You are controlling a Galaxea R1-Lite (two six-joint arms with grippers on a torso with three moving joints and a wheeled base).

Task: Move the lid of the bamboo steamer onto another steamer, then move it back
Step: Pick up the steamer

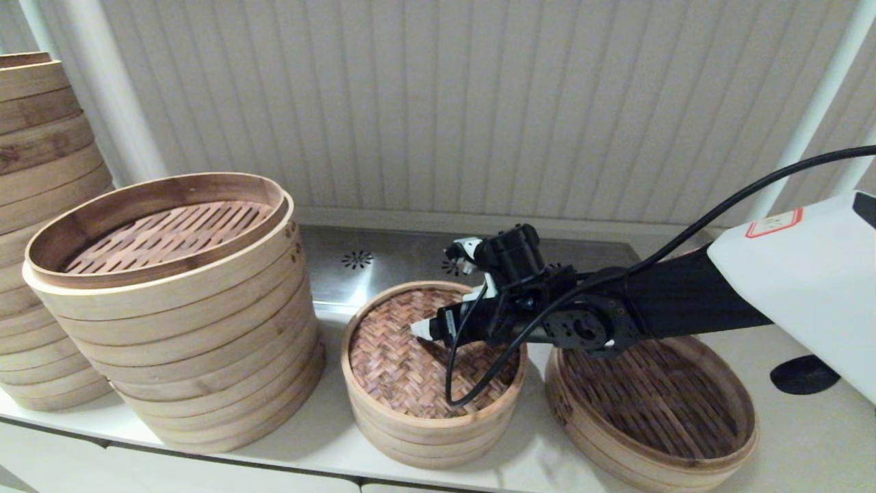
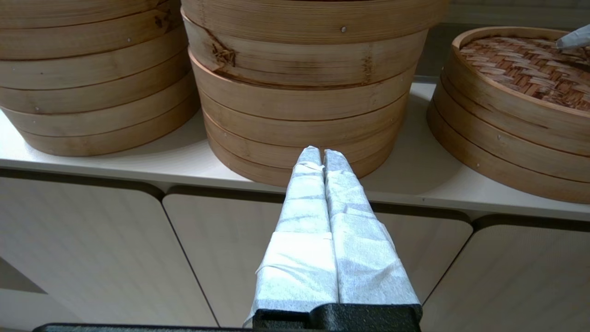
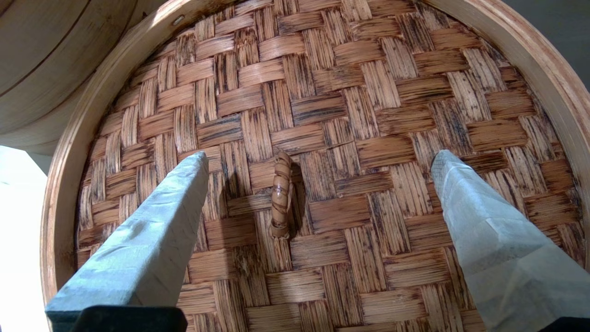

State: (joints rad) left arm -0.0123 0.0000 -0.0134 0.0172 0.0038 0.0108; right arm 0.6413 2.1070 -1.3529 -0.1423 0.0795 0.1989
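Observation:
The bamboo steamer lid (image 1: 404,363), with its brown herringbone top and pale band rim, lies on the smallest low basket (image 1: 424,441) in the middle of the counter. That basket's two rings show below it; its liner is covered. My right gripper (image 1: 443,289) hovers open just above the lid. In the right wrist view the wrapped fingertips (image 3: 196,168) straddle the lid's small wound loop handle (image 3: 281,193) without touching it, which sits nearer one finger. My left gripper (image 2: 321,154) is parked shut and empty, low in front of the counter edge.
A wider low slatted-bottom basket (image 1: 739,438) stands right of the lidded one, under my right arm. A tall stack of wide baskets (image 1: 205,329) is close on the left, a taller stack (image 1: 41,205) behind it. A black cable (image 1: 479,383) loops over the lid.

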